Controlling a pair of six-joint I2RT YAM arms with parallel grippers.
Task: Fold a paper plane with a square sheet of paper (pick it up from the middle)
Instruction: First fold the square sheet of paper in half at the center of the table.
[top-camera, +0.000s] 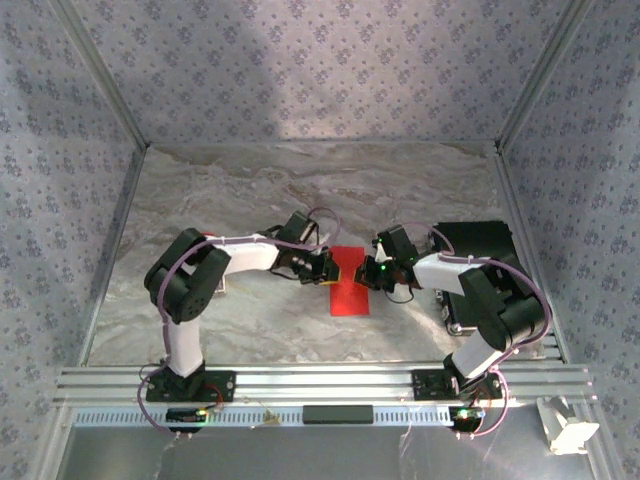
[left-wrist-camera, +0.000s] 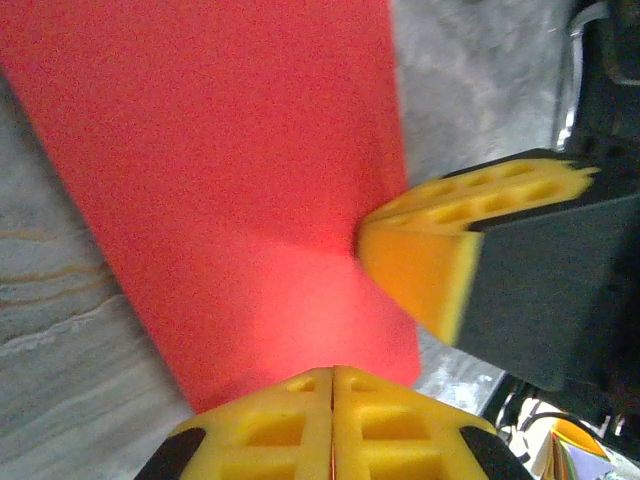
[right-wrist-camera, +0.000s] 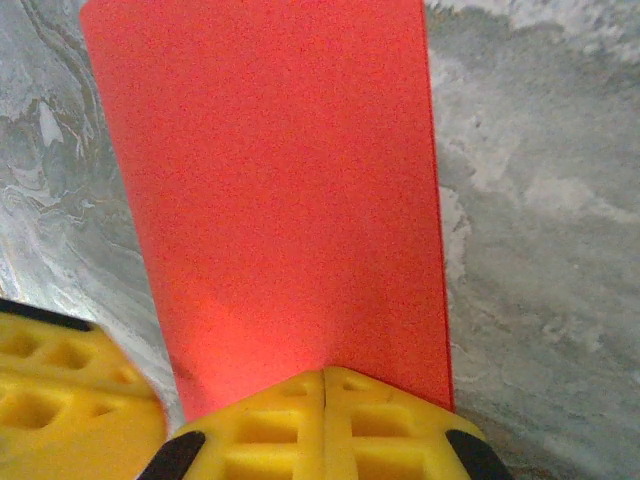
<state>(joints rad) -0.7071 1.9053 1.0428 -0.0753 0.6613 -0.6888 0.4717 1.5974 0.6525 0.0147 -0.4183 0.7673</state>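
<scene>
While my left gripper (top-camera: 322, 267) and right gripper (top-camera: 368, 272), jaws together, each pinch the middle of the thin bright red sheet of paper (top-camera: 350, 297) from either side, its long axis runs straight down the frame across the grey marbled desk (top-camera: 250, 190).

Thin bright red sheet of paper (top-camera: 350, 292): plain, unmarked, presenting as a narrow rectangle with its long axis running near to far. Position: centre of the table (top-camera: 250, 190). Middle pinched by the left gripper (top-camera: 322, 267) and right gripper (top-camera: 372, 270); remainder extends toward the far and near sides.
</scene>
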